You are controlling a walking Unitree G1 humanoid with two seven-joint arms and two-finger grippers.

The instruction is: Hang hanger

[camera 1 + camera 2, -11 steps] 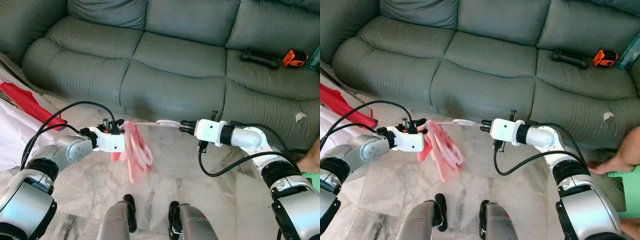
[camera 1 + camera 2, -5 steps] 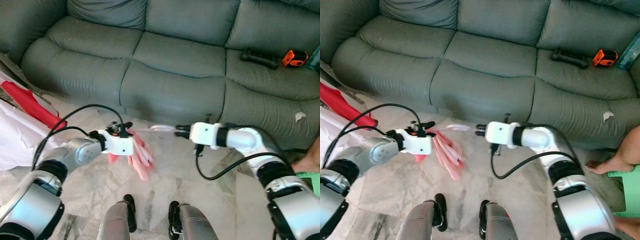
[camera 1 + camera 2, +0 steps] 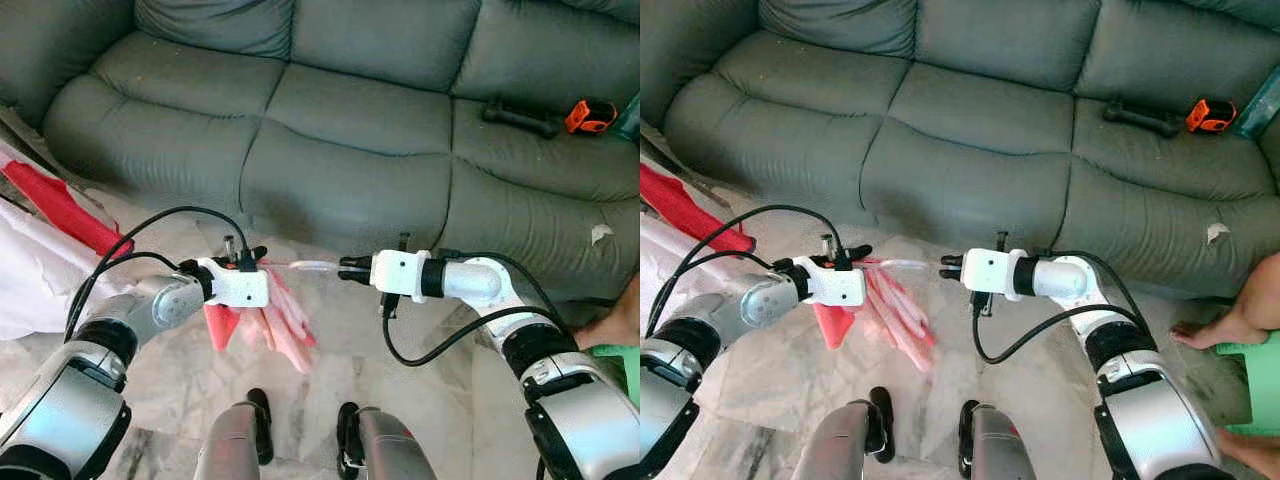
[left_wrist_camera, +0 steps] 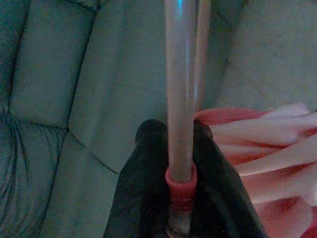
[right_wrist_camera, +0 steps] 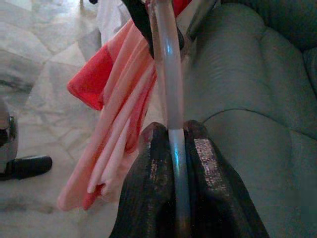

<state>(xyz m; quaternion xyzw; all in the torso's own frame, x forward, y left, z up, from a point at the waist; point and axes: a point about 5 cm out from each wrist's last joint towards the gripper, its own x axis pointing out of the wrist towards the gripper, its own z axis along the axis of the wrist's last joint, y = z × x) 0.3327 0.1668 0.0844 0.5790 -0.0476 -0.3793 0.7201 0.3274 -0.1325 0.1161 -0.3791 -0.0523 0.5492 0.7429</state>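
Pink-and-red cloth [image 3: 262,322] hangs off one pale translucent hanger [image 3: 312,266], held level between both arms above the marble floor [image 3: 180,390], in front of the grey-green sofa [image 3: 330,110].

Eye views: left gripper [image 3: 250,258] pinches one end of the hanger, right gripper [image 3: 348,266] the other end. Three items on the right seat cushion: one black handle-shaped object [image 3: 1150,117], one orange tool [image 3: 1211,115], one teal see-through object. Red and white fabric [image 3: 45,240] at far left. One person's bare foot [image 3: 1218,322] at the right edge.

Left wrist view: two black fingers [image 4: 148,168] clamped on the hanger bar at its red collar; cloth beside it.

Right wrist view: two fingers [image 5: 148,173] closed on the clear bar; cloth draped below.
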